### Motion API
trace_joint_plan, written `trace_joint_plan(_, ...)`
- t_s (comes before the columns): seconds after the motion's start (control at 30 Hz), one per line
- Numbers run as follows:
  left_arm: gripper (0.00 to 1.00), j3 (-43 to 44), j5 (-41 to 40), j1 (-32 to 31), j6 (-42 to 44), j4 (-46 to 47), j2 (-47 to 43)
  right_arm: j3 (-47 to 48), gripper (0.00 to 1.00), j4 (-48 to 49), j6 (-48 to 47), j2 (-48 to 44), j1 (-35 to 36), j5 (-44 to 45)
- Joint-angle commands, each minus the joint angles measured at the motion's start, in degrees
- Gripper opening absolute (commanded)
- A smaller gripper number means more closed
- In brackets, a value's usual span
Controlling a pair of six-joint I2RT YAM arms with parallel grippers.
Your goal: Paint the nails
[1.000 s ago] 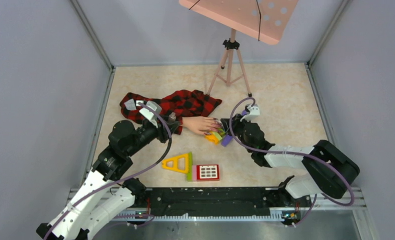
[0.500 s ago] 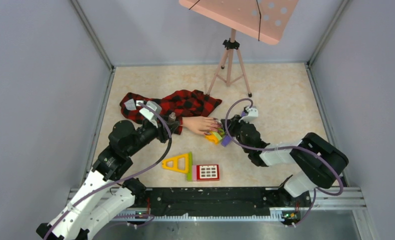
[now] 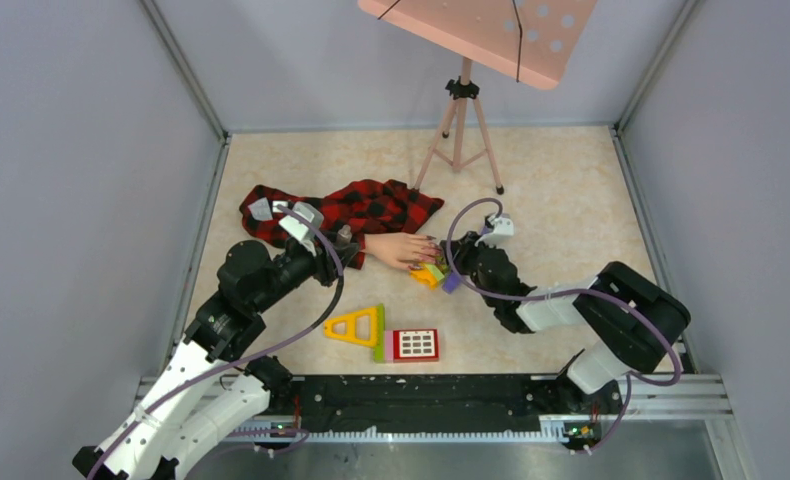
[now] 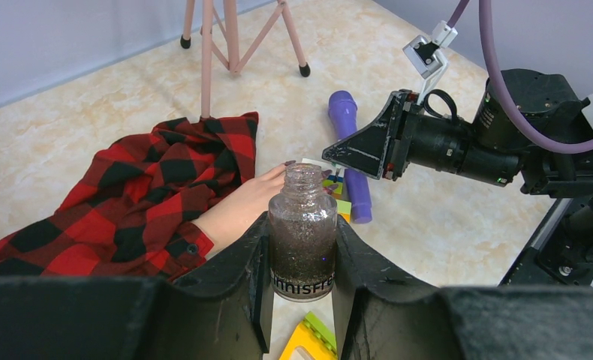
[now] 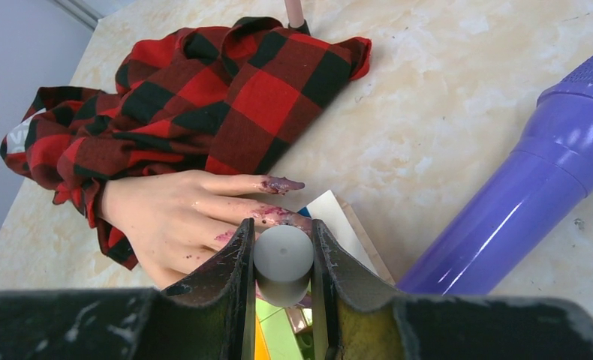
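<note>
While the left claw is clenched on a bottle, one finger pressing the glass from each side, the bottle stands upright and uncapped, filled with dark glittery stuff. Just beyond it a red-and-black plaid sleeve lies bunched on the table. A flesh-coloured hand comes out of the sleeve's cuff and points right. The nails are at the right end of that hand, dark purple, with purple smears over the fingertips. They lie over a small pile of coloured blocks. Nearer the arms' bases, a yellow triangle and a red window block lie side by side. The right claw grasps a grey round cap between its fingers, close against the middle fingertips; whatever hangs below the cap is hidden. A purple tube lies just right of that claw. A pink tripod stands at the back.
</note>
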Motion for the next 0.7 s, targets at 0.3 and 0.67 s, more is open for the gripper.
trace_joint_plan(0.3, 0.0, 0.1, 0.0, 0.2, 0.4, 1.7, -0.2, 3.2, 0.0, 3.2, 0.3, 1.9, 1.1, 1.5)
trace_joint_plan(0.67, 0.0, 0.1, 0.1, 0.3, 0.3, 1.7, -0.2, 3.7, 0.0, 3.1, 0.3, 3.2, 1.2, 1.6)
